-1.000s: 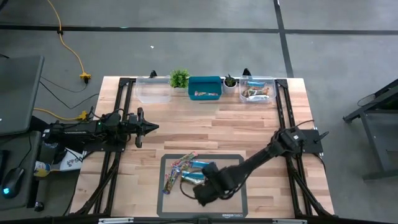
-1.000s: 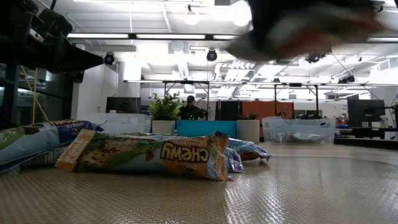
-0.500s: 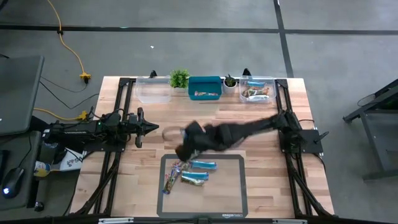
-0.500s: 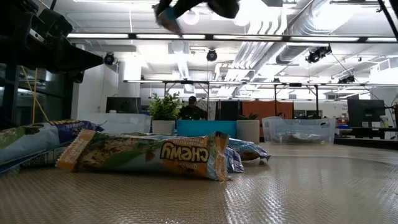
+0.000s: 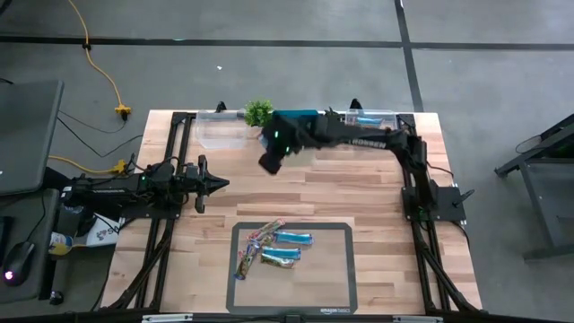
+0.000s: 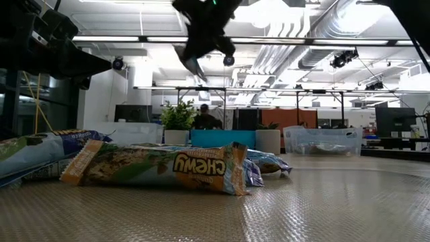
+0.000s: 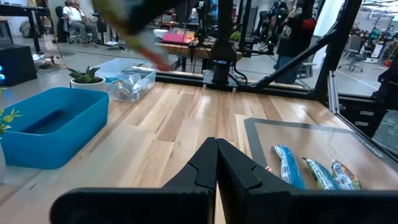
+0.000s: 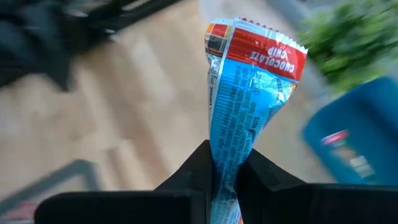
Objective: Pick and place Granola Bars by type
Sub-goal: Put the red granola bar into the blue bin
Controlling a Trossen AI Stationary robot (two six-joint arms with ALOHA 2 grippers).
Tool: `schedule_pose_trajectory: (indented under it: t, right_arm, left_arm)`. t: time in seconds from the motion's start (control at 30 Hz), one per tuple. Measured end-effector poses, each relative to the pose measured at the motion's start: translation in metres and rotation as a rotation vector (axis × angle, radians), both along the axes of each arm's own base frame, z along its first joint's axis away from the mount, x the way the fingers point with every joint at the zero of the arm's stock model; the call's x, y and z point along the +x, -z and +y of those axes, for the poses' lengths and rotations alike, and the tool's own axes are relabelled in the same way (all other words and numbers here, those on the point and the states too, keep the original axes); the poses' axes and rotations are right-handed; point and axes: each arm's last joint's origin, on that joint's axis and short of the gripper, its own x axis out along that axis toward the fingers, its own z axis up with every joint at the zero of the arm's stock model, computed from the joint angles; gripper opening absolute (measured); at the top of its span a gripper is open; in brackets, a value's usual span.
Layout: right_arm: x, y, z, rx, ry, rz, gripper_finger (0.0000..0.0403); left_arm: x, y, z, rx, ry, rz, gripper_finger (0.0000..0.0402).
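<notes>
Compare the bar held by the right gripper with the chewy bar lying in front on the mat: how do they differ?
The held bar has a light blue wrapper with a red end reading chocolate chip; the chewy bar is green and tan. The held bar is pinched in the right gripper in the air near the blue bin; the chewy bar lies flat on the mat, untouched. Both are slim bars in shiny wrappers.

The blue-wrapped granola bar (image 8: 239, 118) pinched in the right gripper (image 8: 225, 176) carries "CHOCOLATE CHIP" in white on its red end band; the small print below cannot be read; in the low view, the nearest bar on the mat (image 6: 158, 166) shows "CHEWY" in yellow letters, upside down; its smaller print is illegible.
</notes>
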Motion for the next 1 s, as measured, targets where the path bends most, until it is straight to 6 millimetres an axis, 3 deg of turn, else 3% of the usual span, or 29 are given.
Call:
schedule_pose_trajectory:
  t: [0.3,0.57,0.8,1.0]
  right_arm:
    - [-0.029,0.001,-0.092,-0.232,-0.125,0.127,0.0036]
    - [-0.05,0.015,-0.145,-0.248,-0.238,0.163,0.0033]
    - [-0.047,0.058,-0.177,-0.191,-0.285,0.21,0.0038]
    - [-0.045,0.096,-0.191,-0.159,-0.337,0.303,0.0042]
  left_arm:
    - [0.0,0.0,0.0,0.0,0.0,0.0,0.0001]
    - [0.0,0.0,0.0,0.0,0.0,0.0,0.0001]
    - [0.0,0.0,0.0,0.0,0.0,0.0,0.0001]
    - [0.0,0.0,0.0,0.0,0.0,0.0,0.0001]
